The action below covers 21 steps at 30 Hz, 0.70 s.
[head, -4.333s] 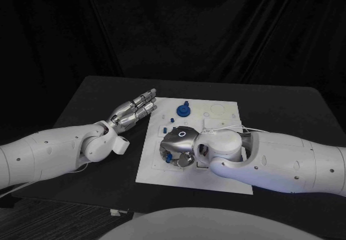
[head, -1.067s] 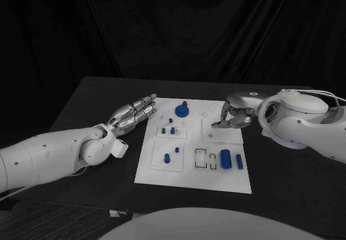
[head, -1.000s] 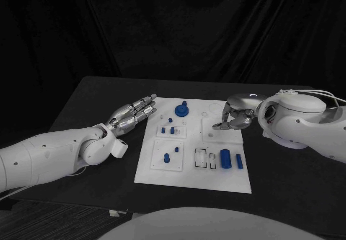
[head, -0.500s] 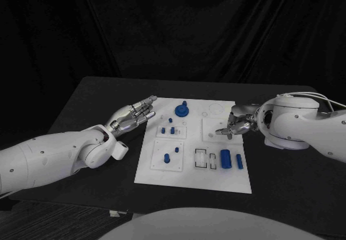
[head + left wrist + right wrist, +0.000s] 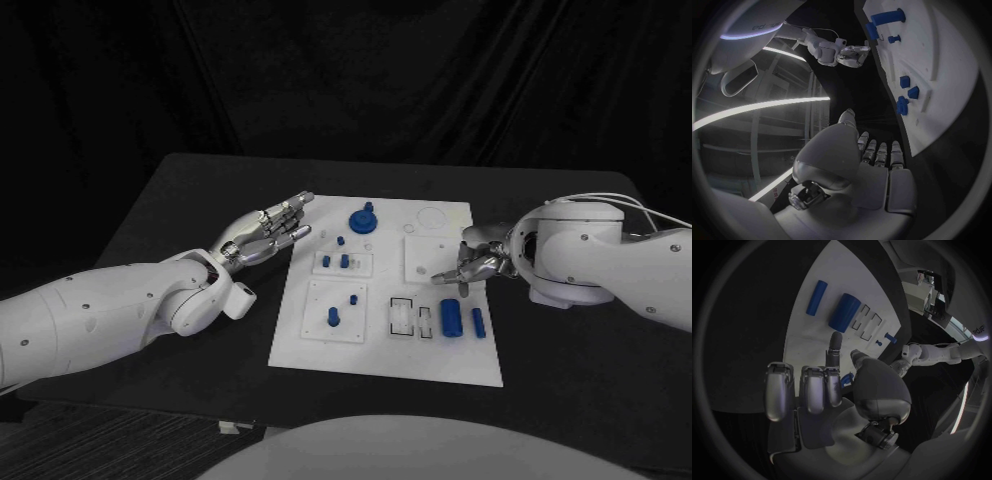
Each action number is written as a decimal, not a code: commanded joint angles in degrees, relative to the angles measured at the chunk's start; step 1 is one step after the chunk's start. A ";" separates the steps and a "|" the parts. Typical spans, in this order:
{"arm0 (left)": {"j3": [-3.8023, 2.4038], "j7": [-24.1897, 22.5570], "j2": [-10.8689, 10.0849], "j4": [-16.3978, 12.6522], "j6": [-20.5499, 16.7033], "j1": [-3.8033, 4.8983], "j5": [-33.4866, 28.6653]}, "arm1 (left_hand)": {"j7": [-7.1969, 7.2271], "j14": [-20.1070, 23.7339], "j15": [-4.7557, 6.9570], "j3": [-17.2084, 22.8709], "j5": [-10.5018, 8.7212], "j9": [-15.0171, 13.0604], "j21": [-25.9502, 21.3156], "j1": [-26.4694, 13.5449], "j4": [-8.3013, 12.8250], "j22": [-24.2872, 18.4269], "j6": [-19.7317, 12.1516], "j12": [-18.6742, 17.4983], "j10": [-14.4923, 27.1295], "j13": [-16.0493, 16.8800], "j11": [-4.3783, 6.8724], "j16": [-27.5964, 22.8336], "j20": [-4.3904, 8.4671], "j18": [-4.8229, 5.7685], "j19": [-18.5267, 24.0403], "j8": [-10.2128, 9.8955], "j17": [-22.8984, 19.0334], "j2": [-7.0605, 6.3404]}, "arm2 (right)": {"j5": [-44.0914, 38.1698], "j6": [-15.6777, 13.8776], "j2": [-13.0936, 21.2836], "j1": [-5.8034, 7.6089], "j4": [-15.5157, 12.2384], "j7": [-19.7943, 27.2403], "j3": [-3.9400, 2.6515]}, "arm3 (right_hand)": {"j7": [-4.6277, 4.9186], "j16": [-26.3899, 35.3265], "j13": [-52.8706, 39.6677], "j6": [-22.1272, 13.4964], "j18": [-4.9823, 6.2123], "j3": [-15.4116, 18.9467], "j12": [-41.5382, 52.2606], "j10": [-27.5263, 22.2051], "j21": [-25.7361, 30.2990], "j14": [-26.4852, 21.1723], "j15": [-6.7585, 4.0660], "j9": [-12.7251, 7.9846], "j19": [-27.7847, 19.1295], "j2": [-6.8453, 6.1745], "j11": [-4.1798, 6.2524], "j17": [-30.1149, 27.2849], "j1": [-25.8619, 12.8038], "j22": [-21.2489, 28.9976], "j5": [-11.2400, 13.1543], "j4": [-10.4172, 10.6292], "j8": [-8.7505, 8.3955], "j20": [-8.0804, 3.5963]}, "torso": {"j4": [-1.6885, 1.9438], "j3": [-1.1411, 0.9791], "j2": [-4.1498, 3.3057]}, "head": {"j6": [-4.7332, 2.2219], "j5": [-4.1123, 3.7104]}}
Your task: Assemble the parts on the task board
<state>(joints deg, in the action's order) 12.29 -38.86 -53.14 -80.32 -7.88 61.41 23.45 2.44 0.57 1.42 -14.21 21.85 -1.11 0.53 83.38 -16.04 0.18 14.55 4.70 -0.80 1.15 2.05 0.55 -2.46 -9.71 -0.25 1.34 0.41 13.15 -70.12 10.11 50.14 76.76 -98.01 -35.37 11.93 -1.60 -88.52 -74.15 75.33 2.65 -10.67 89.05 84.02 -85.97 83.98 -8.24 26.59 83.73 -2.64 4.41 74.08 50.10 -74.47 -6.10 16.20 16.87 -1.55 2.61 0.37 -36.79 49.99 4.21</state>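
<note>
Two empty robot hands beside task board (image 5: 433, 340)

right hand (image 5: 826, 390): its fingers are bent in over the white board, one finger sticks out straight, and it holds nothing.
board (image 5: 817, 335): a white plate on the black table, just under the fingers.
thin blue stick (image 5: 816, 298): lies flat on the board.
fat blue roll (image 5: 844, 311): lies just beside the thin stick.
empty slots (image 5: 869, 322): little box shapes next to the roll.
small blue peg (image 5: 889, 336): stands past the slots.
left hand (image 5: 932, 353): held off past the board's other side.
</note>
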 commanded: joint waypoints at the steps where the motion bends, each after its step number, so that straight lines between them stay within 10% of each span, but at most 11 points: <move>1: -0.05 -10.64 0.18 0.06 0.60 -0.06 0.65 | -0.35 -0.57 -0.09 -1.12 1.29 -0.65 -0.53 0.61 -0.71 -0.18 0.07 1.01 -0.12 -0.10 -0.15 -0.55 -0.12 1.76 0.25 0.40 -0.41 0.11 | -0.64 3.25 -0.07 -0.38 0.08 -1.74 -0.02 | 0.17 0.78 -15.85 0.12 -1.25 0.75 0.95 5.98 1.00 5.04 -0.08 0.67 4.13 -0.05 0.52 11.24 -2.10 -13.68 1.43 -0.08 0.20 -0.23 | -0.02 0.00 0.01 | 0.01 -0.03; 21: -0.05 -9.59 0.90 0.97 2.67 -0.35 0.66 | -0.82 -0.57 -1.18 -0.74 3.23 -0.66 -0.53 1.28 -0.69 -0.18 0.10 1.33 -0.20 -0.06 -1.54 -0.55 -0.52 2.46 0.25 0.43 -0.41 0.68 | -0.88 5.11 -0.08 -1.93 0.01 -1.74 -0.02 | 1.99 0.28 -15.85 -3.84 -0.75 1.91 0.95 5.98 3.03 5.24 1.15 -1.68 3.25 -2.04 -0.53 12.35 -2.37 -12.97 2.93 0.20 -5.34 0.81 | 0.00 0.00 -0.03 | 0.01 -0.12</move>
<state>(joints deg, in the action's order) 12.28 -38.86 -52.37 -79.36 -6.46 61.16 23.96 1.44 0.07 0.88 -14.20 23.86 -1.11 0.53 83.84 -16.04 0.17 14.35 5.33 -1.30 1.15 0.92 0.55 -2.50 -9.70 -0.25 1.34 0.41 13.61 -70.54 13.99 50.13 75.14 -98.02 -36.05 11.92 0.24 -88.52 -74.15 71.65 2.66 -10.65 89.05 84.03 -83.97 84.09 -7.32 25.52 84.14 -2.82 4.38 74.08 48.47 -74.47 -4.11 16.20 12.31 -1.11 2.59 0.36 -36.83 49.99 4.09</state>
